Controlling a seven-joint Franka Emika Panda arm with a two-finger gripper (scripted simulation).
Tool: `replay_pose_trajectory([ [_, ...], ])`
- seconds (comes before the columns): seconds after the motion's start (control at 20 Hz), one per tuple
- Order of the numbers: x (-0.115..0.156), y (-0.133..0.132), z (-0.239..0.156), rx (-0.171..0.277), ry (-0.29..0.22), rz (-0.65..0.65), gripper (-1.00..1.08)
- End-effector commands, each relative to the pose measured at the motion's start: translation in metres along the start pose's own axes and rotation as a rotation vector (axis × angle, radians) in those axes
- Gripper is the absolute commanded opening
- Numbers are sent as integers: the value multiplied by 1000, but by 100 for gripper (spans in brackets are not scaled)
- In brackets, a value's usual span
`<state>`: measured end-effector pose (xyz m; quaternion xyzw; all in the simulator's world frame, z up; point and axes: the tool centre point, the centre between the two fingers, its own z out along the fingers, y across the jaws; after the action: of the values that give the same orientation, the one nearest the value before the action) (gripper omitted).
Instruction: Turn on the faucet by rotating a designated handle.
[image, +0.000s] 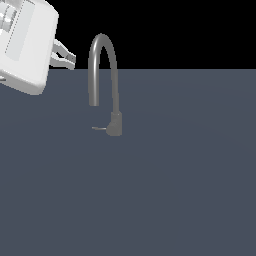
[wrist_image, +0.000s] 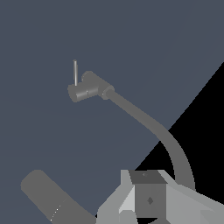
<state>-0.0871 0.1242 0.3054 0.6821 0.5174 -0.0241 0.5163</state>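
Note:
The grey faucet (image: 116, 124) stands on the dark floor, and its thin gooseneck spout (image: 102, 40) arches toward the exterior view's left. The handle (image: 98, 128) is a short thin rod sticking out of the blocky base toward the exterior view's left. My gripper (image: 73, 61) hangs high, left of the spout's arch and apart from it, with its jaws together on nothing. In the wrist view the faucet's base (wrist_image: 87, 89), the handle (wrist_image: 75, 72) and the curved spout tube (wrist_image: 148, 122) lie ahead of the gripper (wrist_image: 148, 192). The spout's outlet end (wrist_image: 48, 199) shows close by.
A flat dark grey floor (image: 190, 190) runs under everything to a black background. The white hand body (image: 27, 45) fills the upper left corner of the exterior view.

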Motion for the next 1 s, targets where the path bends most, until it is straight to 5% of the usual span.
replay_pose_trajectory([
  [0.0,10,-5,4,-45,0,-45,-100],
  [0.95,72,-44,41,-362,-12,-369,-100],
])
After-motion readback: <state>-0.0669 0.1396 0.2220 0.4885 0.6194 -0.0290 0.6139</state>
